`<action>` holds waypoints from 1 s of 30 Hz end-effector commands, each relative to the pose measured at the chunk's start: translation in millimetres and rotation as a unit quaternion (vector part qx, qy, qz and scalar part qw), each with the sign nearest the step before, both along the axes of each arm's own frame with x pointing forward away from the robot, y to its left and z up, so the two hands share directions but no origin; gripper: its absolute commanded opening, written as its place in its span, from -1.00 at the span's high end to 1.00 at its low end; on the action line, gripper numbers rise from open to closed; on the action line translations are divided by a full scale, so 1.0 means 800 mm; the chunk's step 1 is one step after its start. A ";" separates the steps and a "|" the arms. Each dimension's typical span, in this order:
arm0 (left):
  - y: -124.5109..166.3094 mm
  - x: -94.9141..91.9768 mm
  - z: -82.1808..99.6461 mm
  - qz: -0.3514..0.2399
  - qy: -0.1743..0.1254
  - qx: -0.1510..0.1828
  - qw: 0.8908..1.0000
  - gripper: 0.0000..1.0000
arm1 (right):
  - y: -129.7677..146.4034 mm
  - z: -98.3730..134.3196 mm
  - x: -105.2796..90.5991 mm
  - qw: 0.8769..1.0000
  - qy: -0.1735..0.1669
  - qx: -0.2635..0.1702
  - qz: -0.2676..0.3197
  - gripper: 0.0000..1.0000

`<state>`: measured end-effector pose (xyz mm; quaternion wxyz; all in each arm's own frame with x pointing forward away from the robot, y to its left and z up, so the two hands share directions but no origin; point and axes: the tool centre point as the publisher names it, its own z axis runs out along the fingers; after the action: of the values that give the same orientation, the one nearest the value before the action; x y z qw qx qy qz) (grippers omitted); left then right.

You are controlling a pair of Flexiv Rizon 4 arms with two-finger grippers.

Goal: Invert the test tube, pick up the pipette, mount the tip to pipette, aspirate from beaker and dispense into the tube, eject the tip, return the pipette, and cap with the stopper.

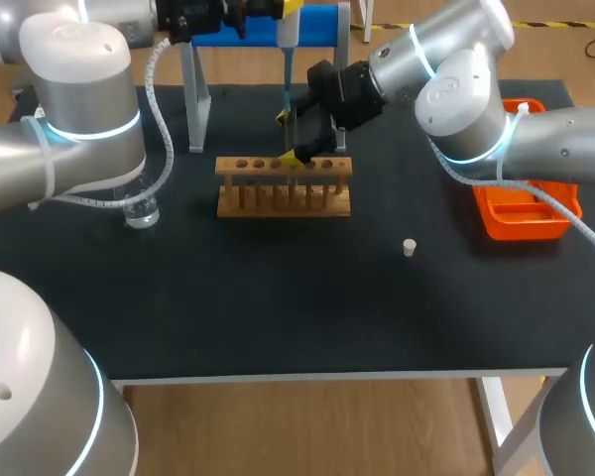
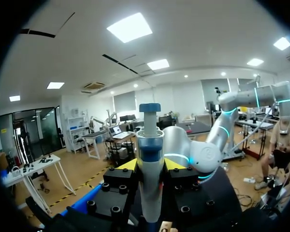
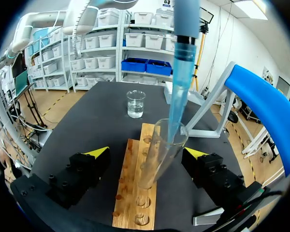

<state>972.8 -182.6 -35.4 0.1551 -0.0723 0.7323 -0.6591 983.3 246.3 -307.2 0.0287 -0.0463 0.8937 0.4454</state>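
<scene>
While the beaker stands near the left edge of the table, holding clear liquid, the left arm comes in above it toward the far edge. Its fingers are closed on the pipette, one yellow tip on each side of the barrel, and hold it upright. The blue pipette stand is at the far edge, behind the pipette. The pipette's translucent blue tip points down into the mouth of the test tube. The clear tube stands upright in the wooden rack, which lies in the far middle of the table. I cannot tell which hole its lower end is in. The right gripper is over the rack with its fingers spread wide. The tube is between them and neither one touches it. The white stopper lies alone right of the rack, nearer the front edge. An orange tray is at the right edge.
</scene>
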 end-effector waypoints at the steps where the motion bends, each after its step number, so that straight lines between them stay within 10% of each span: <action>1: -0.005 -0.002 0.000 -0.004 -0.001 0.003 1.000 1.00 | -0.001 0.002 0.001 1.000 0.001 -0.002 0.001 -1.00; 30: -0.016 -0.013 -0.008 -0.015 0.012 -0.002 1.000 1.00 | -0.001 0.002 0.001 1.000 0.001 -0.002 0.001 -1.00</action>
<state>962.8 -196.1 -41.2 0.1357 -0.0693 0.7351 -0.6606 983.3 246.3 -307.2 0.0287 -0.0463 0.8937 0.4454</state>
